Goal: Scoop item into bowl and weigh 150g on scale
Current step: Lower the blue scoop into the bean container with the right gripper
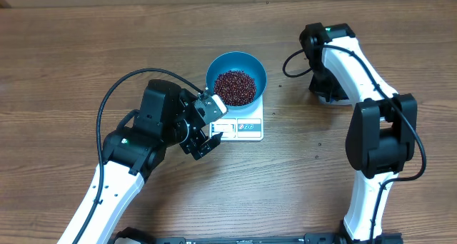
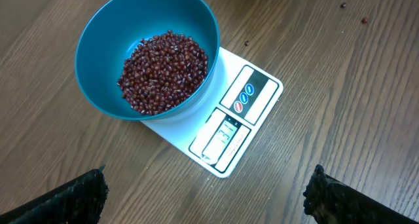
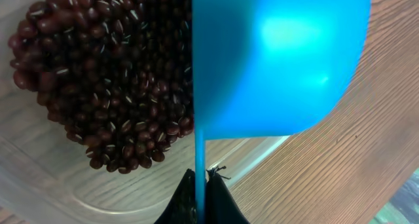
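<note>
1. While the bowl (image 1: pixel 254 65) already stands on the scale (image 1: pixel 251 127) with a good heap of beans (image 1: pixel 235 87) inside, you cannot call the weighing finished: the display (image 2: pixel 225 136) is too small to read, so there is no telling whether the target is met
2. Judge the task as well along: beans are in the bowl and the bowl sits on the scale's far end, leaving the buttons and display uncovered
3. What is left, by my reckoning, is to check the reading and then add or take out beans; a few strays lie loose on the desk (image 1: pixel 71 58)
4. Your left pincer (image 2: pixel 206 196) has its jaws wide apart and holds nothing; it hovers over the desk just beside the display end of the scale, and the bowl lies past the scale from it, near but not touching
5. Your right pincer (image 3: pixel 200 192) is clamped together on the thin handle of the blue scoop (image 3: pixel 281 60), held over a clear tub (image 3: pixel 39 178) with more beans, well apart from the bowl on the right of the desk
6. Whether the scoop carries any beans you cannot tell, since only its outer side shows
</note>
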Available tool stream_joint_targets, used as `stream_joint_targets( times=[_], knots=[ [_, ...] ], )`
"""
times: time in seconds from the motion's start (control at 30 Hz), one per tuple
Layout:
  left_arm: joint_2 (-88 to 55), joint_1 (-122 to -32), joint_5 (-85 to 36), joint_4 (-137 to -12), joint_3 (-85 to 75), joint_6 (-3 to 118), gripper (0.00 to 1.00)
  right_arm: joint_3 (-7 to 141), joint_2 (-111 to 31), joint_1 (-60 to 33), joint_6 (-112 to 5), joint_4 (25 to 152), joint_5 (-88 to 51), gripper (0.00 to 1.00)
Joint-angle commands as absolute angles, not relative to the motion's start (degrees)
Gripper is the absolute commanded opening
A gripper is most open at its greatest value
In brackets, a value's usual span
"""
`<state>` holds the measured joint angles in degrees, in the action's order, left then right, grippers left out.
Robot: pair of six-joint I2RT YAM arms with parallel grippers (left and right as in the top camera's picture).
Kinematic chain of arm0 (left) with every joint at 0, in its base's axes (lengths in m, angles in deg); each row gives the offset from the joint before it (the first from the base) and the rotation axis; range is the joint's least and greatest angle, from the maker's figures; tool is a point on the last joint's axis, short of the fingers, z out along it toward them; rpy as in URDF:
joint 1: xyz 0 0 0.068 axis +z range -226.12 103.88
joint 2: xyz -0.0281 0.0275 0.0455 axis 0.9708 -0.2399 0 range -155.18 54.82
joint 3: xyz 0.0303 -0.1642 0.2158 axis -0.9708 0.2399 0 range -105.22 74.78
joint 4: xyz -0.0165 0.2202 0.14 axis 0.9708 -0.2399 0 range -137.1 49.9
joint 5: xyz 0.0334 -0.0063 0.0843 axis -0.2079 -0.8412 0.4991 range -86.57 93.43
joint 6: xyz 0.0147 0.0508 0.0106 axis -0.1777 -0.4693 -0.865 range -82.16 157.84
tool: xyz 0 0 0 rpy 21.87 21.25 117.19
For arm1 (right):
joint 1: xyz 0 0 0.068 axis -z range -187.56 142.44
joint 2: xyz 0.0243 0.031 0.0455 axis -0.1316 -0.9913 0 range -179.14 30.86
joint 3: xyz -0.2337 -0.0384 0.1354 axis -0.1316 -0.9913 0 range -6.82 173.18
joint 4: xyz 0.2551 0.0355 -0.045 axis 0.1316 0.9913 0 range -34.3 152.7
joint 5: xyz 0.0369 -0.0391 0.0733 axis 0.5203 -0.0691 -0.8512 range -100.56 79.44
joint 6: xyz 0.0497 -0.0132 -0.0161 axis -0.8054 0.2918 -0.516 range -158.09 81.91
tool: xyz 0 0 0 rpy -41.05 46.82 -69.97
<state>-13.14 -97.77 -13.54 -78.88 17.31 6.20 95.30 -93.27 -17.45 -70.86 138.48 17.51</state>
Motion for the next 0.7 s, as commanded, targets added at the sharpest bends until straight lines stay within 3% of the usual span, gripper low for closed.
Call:
stream_joint_targets(
  times=[0.0,0.67],
  knots=[
    [-13.32,-97.5,-14.0,-78.86,15.76,7.18,0.99,93.16,-93.56,-17.12,-71.1,139.03,14.8,0.04],
    [-13.32,-97.5,-14.02,-78.86,15.76,7.18,0.99,103.67,-92.77,-17.12,-68.04,140.08,7.13,0.04]
  ],
)
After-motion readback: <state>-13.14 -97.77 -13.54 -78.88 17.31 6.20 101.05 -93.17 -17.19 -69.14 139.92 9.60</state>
